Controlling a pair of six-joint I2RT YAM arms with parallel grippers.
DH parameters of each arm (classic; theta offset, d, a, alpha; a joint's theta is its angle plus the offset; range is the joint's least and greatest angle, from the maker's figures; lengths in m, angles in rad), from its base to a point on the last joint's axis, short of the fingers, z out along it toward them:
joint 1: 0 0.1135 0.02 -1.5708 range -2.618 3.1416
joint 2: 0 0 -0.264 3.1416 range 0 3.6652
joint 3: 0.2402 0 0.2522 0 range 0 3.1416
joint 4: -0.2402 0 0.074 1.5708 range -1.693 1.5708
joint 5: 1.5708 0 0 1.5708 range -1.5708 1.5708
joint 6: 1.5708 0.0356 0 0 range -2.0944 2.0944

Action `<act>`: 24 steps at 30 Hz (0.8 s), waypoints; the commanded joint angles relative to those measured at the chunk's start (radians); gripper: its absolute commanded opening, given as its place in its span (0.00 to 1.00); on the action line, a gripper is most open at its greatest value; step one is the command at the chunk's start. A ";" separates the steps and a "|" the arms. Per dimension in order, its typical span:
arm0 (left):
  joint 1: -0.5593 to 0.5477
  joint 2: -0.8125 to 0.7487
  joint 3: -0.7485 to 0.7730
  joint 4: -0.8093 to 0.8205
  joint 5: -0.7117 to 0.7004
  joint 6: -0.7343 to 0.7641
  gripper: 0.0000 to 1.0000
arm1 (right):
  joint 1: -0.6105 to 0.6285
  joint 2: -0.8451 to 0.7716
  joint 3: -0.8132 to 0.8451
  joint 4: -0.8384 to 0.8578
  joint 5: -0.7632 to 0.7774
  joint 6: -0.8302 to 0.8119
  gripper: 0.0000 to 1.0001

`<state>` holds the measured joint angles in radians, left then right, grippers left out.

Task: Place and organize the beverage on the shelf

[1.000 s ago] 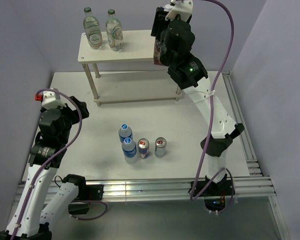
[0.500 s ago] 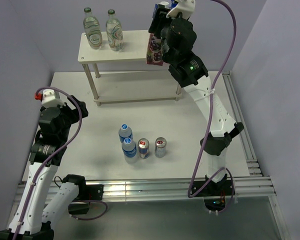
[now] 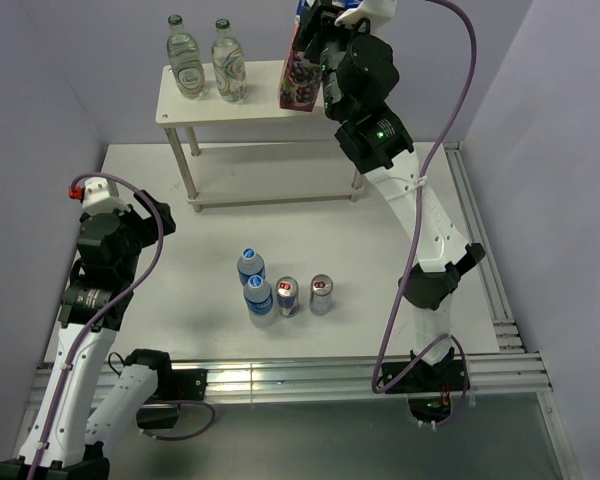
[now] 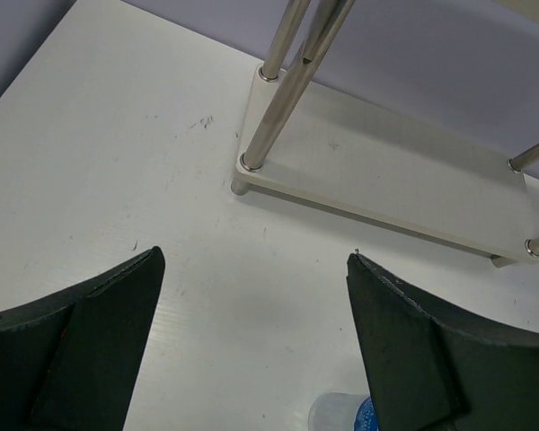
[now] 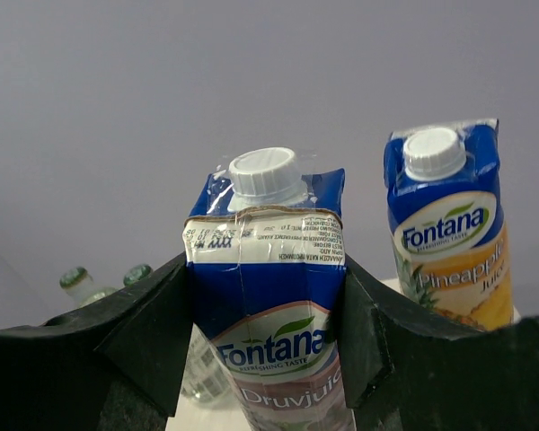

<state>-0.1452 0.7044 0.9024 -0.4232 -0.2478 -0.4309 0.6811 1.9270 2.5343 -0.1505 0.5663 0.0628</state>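
Cropping hides the base of the carton (image 5: 268,260) right tool (image 5: 265,359) grips; left tool (image 4: 256,350) gapes.

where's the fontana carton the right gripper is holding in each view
Top external: the held carton is at top centre, at the right end of the shelf's top board.
Left wrist: not in it.
Right wrist: centre, clamped in the right gripper.
Shared landmark: the two glass bottles, left of the carton in both those views.

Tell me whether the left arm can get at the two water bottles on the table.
Probably yes. The left gripper is open and empty; the water bottles stand on bare table nearby with nothing between, the cans beyond them.
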 commanded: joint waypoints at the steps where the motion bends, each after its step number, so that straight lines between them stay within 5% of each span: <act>1: 0.007 0.000 -0.011 0.046 0.022 0.000 0.89 | -0.029 -0.049 0.124 0.474 -0.075 0.045 0.35; 18: 0.007 0.000 -0.010 0.044 0.025 0.001 0.89 | -0.126 0.012 0.064 0.470 -0.103 0.120 0.36; 22: 0.007 -0.003 -0.010 0.041 0.022 0.000 0.89 | -0.127 0.026 0.047 0.459 -0.118 0.132 0.43; 24: 0.007 -0.005 -0.008 0.041 0.021 0.000 0.89 | -0.123 0.029 0.041 0.456 -0.126 0.129 0.58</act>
<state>-0.1432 0.7048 0.9024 -0.4232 -0.2329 -0.4309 0.5583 2.0247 2.5259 -0.0452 0.4866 0.1257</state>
